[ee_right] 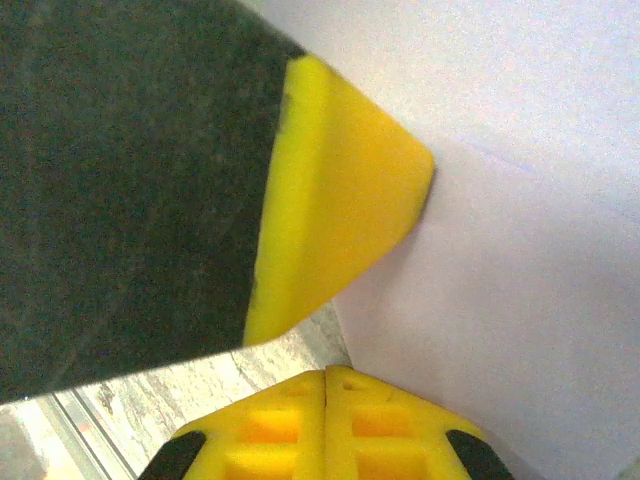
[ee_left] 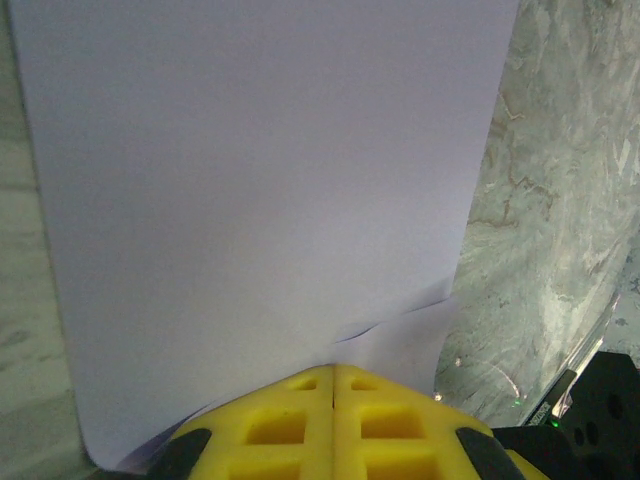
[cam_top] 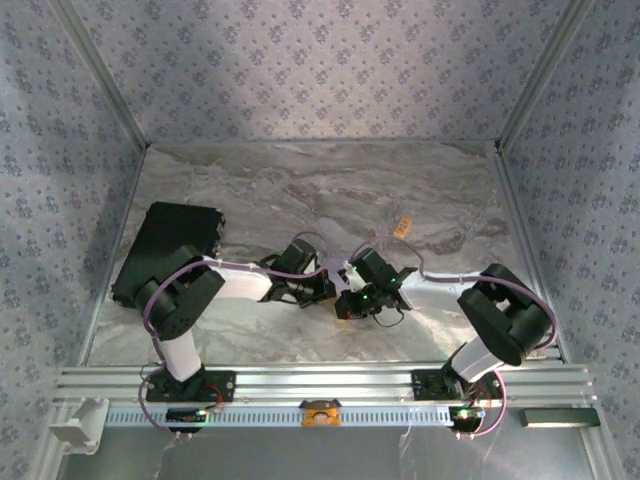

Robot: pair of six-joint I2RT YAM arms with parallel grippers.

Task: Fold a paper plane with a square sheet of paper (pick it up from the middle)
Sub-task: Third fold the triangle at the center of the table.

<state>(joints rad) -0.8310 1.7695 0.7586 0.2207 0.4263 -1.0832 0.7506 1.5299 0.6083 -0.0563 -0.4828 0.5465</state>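
Square sheet of paper (ee_left: 250, 200) (pale lavender) lies on table (ee_left: 545, 250)

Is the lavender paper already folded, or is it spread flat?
Partly folded: the square sheet of paper shows a second layer's edge near the left gripper. How many folds, cannot tell.

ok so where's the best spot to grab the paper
Probably the raised flap at the paper's near edge, coming from the left pincer's side. The rest looks flat on the table, so only that lifted corner offers an edge to pinch.
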